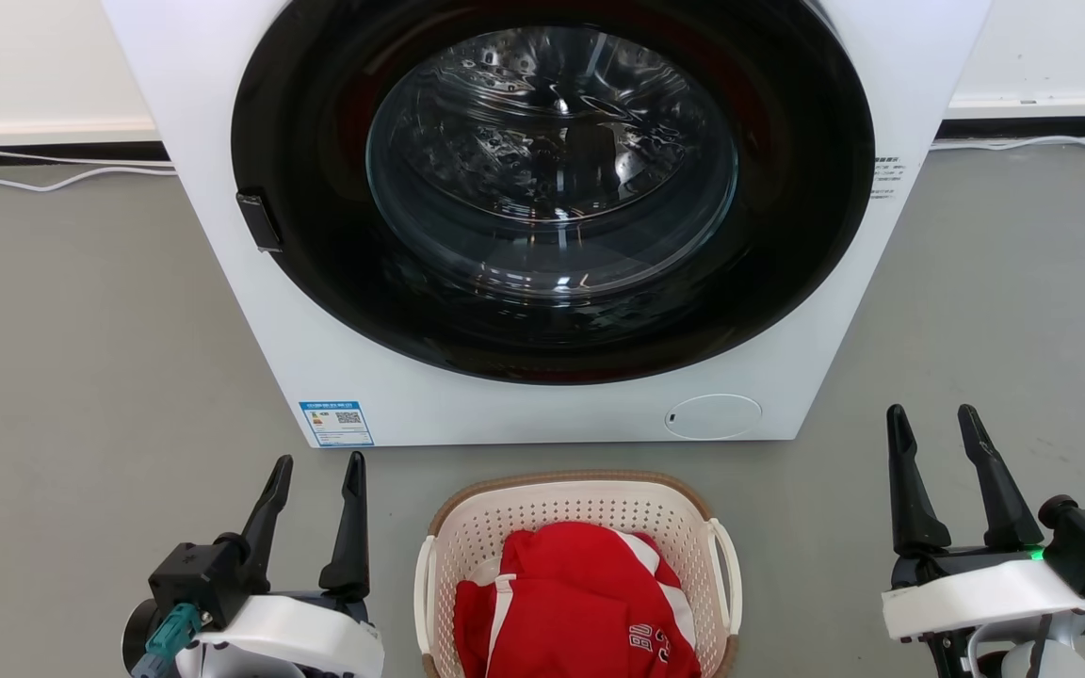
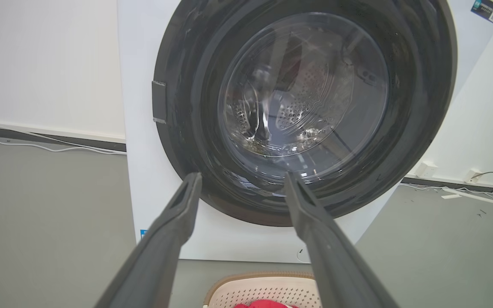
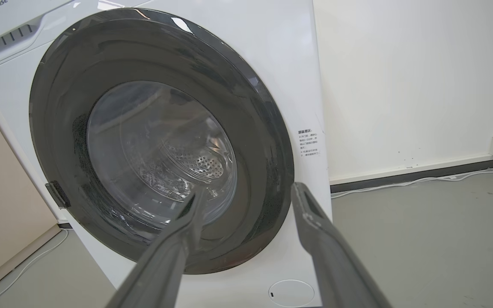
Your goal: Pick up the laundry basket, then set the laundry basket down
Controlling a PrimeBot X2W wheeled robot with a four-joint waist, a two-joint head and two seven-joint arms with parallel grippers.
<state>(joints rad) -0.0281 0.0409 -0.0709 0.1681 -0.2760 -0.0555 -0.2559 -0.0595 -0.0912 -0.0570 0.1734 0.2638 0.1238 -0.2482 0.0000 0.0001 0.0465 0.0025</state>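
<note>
The laundry basket [image 1: 477, 537], cream-white and perforated with a tan rim and white loop handles, stands on the grey floor at the bottom centre of the head view, with a red and white garment [image 1: 580, 603] inside. Its far rim also peeks into the left wrist view as the laundry basket [image 2: 263, 291]. My left gripper [image 1: 316, 466] is open to the basket's left, apart from it. My right gripper [image 1: 933, 419] is open further off to the basket's right. In their own wrist views the left gripper [image 2: 242, 179] and right gripper [image 3: 248, 190] hold nothing.
A white front-loading washing machine [image 1: 392, 395] with a shut dark round door [image 1: 552, 188] stands right behind the basket. White cables [image 1: 53, 179] run along the wall's base on both sides. Grey floor [image 1: 81, 358] spreads left and right of the machine.
</note>
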